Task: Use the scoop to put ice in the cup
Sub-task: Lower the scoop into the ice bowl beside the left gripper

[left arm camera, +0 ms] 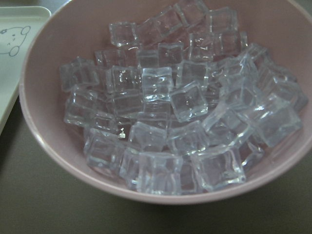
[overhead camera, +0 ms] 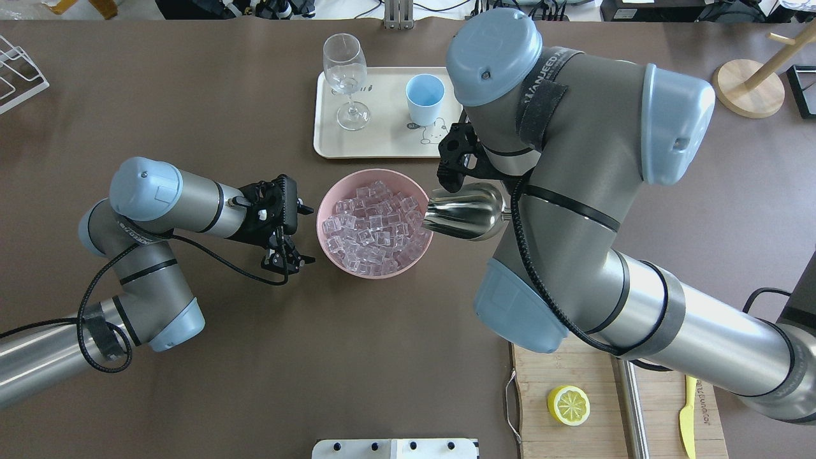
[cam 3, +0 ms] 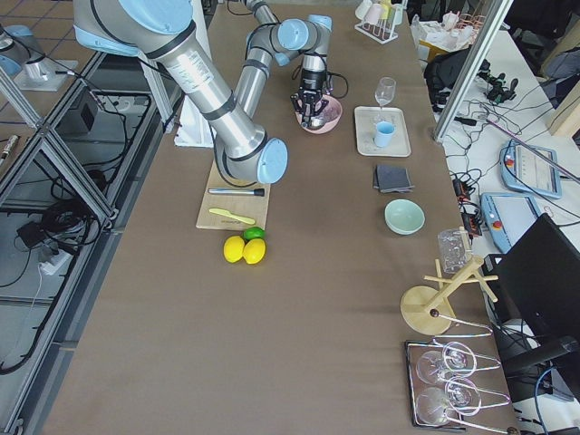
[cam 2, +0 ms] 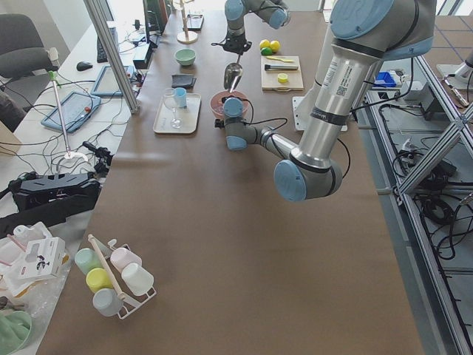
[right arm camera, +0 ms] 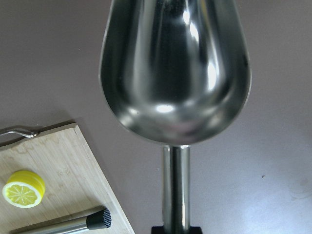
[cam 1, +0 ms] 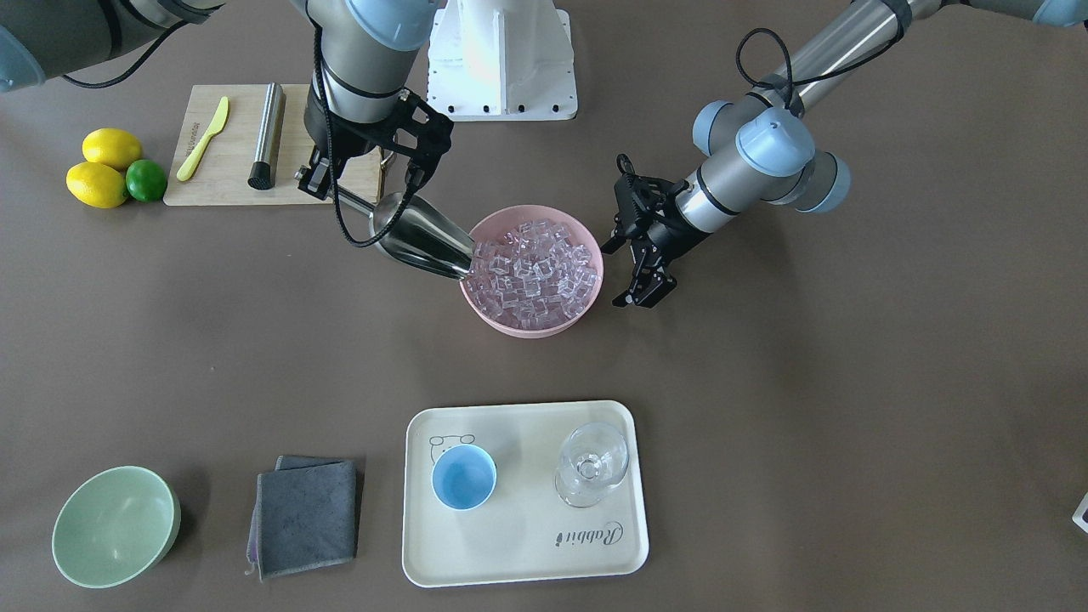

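Observation:
The ice (cam 1: 534, 272) fills a pink bowl (cam 1: 510, 325) at mid-table and shows close up in the left wrist view (left arm camera: 180, 102). My right gripper (cam 1: 327, 183) is shut on the handle of the steel scoop (cam 1: 421, 238). The scoop slopes down with its open mouth at the bowl's rim. Its trough is empty in the right wrist view (right arm camera: 175, 68). My left gripper (cam 1: 629, 274) is open and empty, just beside the bowl's other side. The light blue cup (cam 1: 463, 477) stands empty on a cream tray (cam 1: 527, 552).
A clear stemmed glass (cam 1: 592, 463) stands on the tray beside the cup. A pale green bowl (cam 1: 115, 527) and grey cloth (cam 1: 306, 514) lie nearby. A cutting board (cam 1: 221, 183) holds a steel rod (cam 1: 268, 136) and yellow knife (cam 1: 204, 136); lemons (cam 1: 102, 166) and a lime (cam 1: 146, 180) lie beside it.

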Action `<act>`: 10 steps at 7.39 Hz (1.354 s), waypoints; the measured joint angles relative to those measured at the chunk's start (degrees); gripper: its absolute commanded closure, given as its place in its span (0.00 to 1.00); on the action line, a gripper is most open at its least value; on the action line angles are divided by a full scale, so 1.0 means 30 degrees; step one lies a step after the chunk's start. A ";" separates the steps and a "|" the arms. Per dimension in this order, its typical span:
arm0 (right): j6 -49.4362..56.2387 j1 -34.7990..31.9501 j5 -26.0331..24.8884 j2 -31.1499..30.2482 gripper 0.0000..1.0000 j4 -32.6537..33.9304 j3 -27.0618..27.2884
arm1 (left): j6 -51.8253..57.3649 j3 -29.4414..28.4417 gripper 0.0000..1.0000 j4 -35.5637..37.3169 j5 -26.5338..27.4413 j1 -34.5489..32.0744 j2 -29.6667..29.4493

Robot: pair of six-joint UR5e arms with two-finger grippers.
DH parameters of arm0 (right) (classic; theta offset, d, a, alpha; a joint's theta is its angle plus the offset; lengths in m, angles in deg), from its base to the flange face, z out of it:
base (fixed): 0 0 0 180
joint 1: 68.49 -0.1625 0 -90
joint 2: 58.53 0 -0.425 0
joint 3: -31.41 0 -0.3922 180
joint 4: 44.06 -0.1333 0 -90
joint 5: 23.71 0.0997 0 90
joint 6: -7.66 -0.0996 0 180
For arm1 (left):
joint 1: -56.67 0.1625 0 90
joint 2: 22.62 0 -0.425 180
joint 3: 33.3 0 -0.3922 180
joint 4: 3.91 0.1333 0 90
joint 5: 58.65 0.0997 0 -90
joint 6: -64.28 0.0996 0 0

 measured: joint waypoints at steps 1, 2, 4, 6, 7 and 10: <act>-0.0001 0.0146 -0.0232 0.0166 1.00 0.0007 -0.0396 | 0.0000 0.0000 0.02 0.0000 0.0012 0.0000 -0.0003; 0.0004 0.0237 -0.0452 0.0266 1.00 0.0010 -0.0672 | 0.0000 0.0000 0.02 0.0000 0.0009 0.0000 0.0004; 0.0100 0.0316 -0.0955 0.0579 1.00 0.0107 -0.1365 | 0.0000 0.0000 0.02 0.0000 0.0001 0.0001 0.0011; 0.0170 0.0451 -0.1400 0.1659 1.00 0.1261 -0.2012 | 0.0000 0.0001 0.02 0.0000 0.0000 0.0000 0.0021; 0.0209 0.0568 -0.1802 0.2388 1.00 0.1924 -0.2586 | 0.0000 0.0001 0.02 -0.0001 0.0000 0.0000 0.0022; 0.0480 0.0919 -0.3081 0.3367 1.00 0.2669 -0.4035 | 0.0000 0.0000 0.02 0.0000 -0.0001 0.0001 0.0022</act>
